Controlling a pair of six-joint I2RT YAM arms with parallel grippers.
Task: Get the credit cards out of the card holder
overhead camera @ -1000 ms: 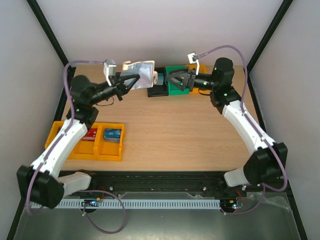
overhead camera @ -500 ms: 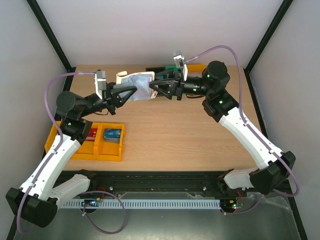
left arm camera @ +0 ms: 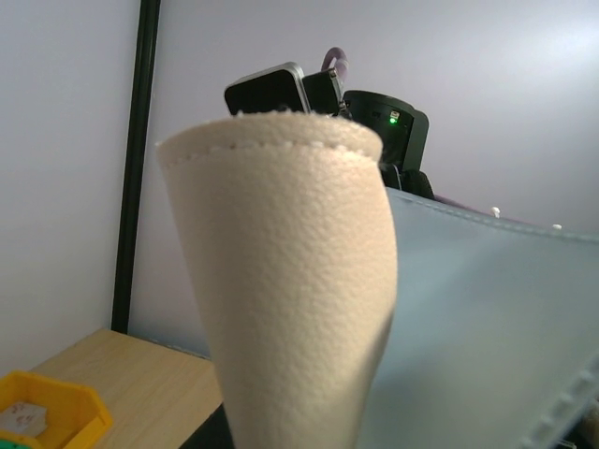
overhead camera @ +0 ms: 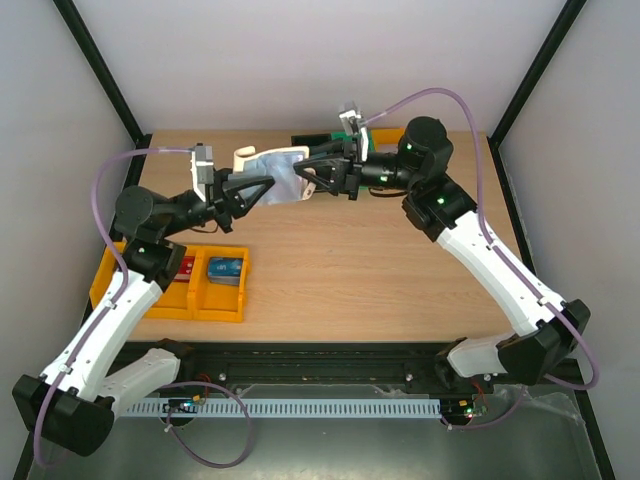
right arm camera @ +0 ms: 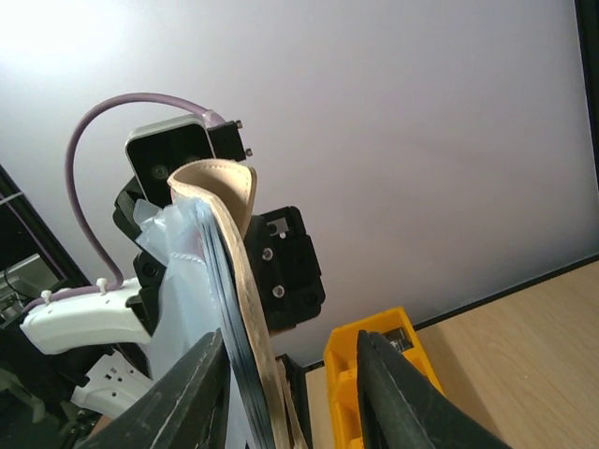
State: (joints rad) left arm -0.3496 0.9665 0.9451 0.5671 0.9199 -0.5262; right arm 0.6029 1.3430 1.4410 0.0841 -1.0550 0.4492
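Card holder (overhead camera: pixel 281 172) sits between left end effector (overhead camera: pixel 266 184) and right end effector (overhead camera: pixel 306 178), above table (overhead camera: pixel 350 262).

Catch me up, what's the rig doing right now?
The left gripper is shut on the card holder and holds it up off the table, opened out with its blue-grey inside showing. The right gripper is at the holder's free edge, its fingers apart with that edge between them, not clamped on it. No card can be seen coming out yet.
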